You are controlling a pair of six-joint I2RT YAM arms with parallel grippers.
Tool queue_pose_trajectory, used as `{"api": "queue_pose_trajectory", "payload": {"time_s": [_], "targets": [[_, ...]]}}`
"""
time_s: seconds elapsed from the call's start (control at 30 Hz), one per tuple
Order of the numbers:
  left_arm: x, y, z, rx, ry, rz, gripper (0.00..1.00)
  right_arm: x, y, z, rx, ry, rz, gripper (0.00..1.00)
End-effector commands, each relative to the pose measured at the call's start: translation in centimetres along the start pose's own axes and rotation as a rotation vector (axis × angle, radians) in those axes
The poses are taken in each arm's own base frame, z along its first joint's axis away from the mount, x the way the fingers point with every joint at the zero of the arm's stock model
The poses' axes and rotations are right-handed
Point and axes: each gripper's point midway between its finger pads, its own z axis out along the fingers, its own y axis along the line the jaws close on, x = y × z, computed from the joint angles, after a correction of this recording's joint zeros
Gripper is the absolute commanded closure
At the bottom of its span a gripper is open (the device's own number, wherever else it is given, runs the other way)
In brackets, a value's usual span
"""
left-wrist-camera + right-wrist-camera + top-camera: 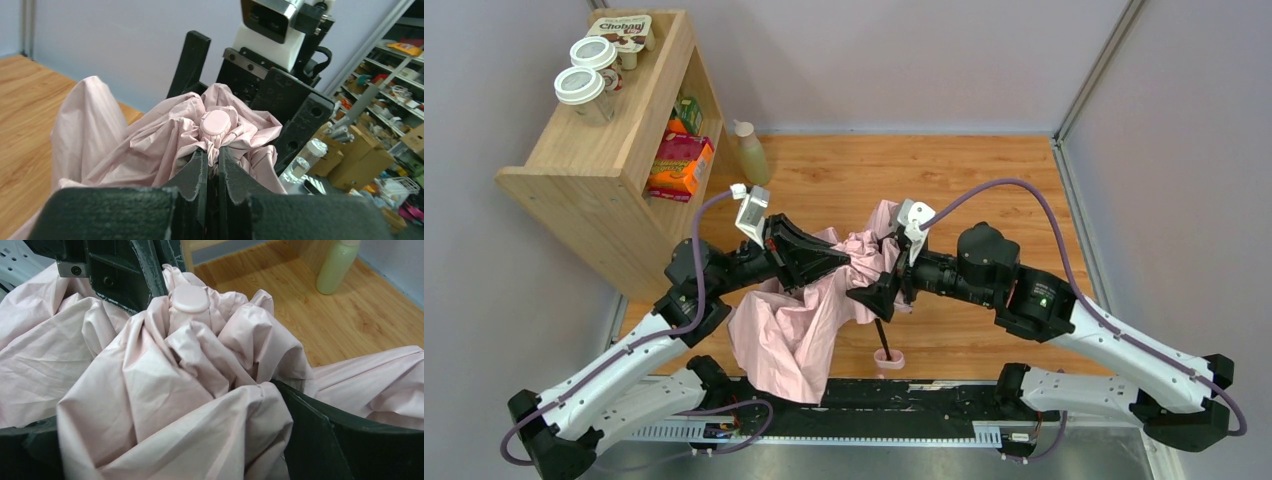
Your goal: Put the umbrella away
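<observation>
Left gripper (pixel 213 154) pinched nearly closed; right gripper (pixel 160 415) spread wide.

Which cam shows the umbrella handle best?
Top external: the handle shows at the shaft's near end. Both wrist views miss it, showing only bunched pink canopy and the tip cap.

umbrella (pixel 784 335) of creased matt pink cloth, smooth plastic tip cap (pixel 216 123), left tool (pixel 212 151) scuffed black plastic, wood-grain table (pixel 984 180)
</observation>
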Motion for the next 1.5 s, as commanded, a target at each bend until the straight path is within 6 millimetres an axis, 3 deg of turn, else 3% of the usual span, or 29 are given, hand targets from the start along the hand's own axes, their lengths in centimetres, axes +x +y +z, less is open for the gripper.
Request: {"api": "queue_pose_trajectory", "payload": {"time_s": [0.0,0.2,0.4,0.5,0.63,0.73,0.83,0.9,0.97,1.03,1.1,1.13,1.17,1.2,1.23,1.27,1.3,1.33,1.4,1.47], "targets": [[-3.0,-7.3,-0.7,0.346,-0.073,0.066,1.00,-0.1,-0.2,1.4,-0.040,-0.018,0.036,0.00],[-3.0,-9.3,-1.1,0.477,-0.057,0.066,1.00,-1.2,1.2,1.9,-0.188,-0.070,0.049,0.00],[-2.8,-9.7,-1.2,0.507,-0.050,0.083,1.00,-2.1,5.0,1.6,-0.453,-0.126,0.054,0.00],[-2.8,-9.7,-1.2,0.516,-0.047,0.082,1.00,-2.7,6.0,1.7,-0.524,-0.144,0.083,0.06],[-2.8,-9.5,-0.9,0.511,-0.052,0.080,1.00,-2.8,6.8,2.7,-0.587,-0.118,0.144,0.29],[-2.9,-9.4,-0.8,0.510,-0.053,0.078,1.00,-2.9,8.0,2.4,-0.673,-0.110,0.170,0.58],[-3.0,-9.5,-0.8,0.506,-0.050,0.079,1.00,-2.6,8.7,1.4,-0.721,-0.100,0.181,0.95],[-3.5,-9.5,-0.7,0.480,-0.060,0.098,1.00,-1.6,8.7,0.8,-0.712,-0.085,0.182,1.00],[-3.8,-9.0,-0.5,0.429,-0.052,0.110,1.00,-0.7,8.1,0.4,-0.674,-0.079,0.188,1.00],[-4.1,-8.2,-0.2,0.361,-0.048,0.108,0.78,-0.3,7.3,0.0,-0.624,-0.096,0.206,1.00],[-5.0,-6.8,0.1,0.244,-0.069,0.112,0.39,-0.3,6.2,-0.5,-0.572,-0.120,0.231,1.00],[-4.8,-4.3,0.3,0.097,-0.060,0.072,0.37,-0.1,5.5,-0.7,-0.533,-0.129,0.244,1.00],[-6.3,-4.2,-0.2,0.036,-0.080,0.107,0.37,0.1,4.8,-0.9,-0.487,-0.135,0.255,1.00],[-6.4,-1.8,-0.9,-0.121,-0.082,0.088,0.36,0.4,3.9,-1.1,-0.437,-0.135,0.264,1.00],[-7.7,-1.4,-1.6,-0.198,-0.098,0.121,0.36,0.3,3.2,-1.4,-0.390,-0.151,0.263,1.00],[-7.2,1.4,-2.9,-0.372,-0.078,0.097,0.36,1.2,2.0,-1.5,-0.312,-0.124,0.285,1.00],[-8.8,1.2,-3.8,-0.427,-0.108,0.116,0.36,1.4,1.0,-1.8,-0.252,-0.123,0.286,1.00],[-8.7,3.3,-5.6,-0.581,-0.098,0.108,0.36,1.4,-0.1,-2.2,-0.175,-0.136,0.281,1.00],[-9.2,4.0,-7.6,-0.695,-0.112,0.107,0.35,1.0,-3.0,-3.3,0.016,-0.160,0.275,1.00],[-8.9,4.0,-8.0,-0.693,-0.113,0.115,0.36,0.7,-6.1,-4.9,0.215,-0.184,0.280,1.00]]}}
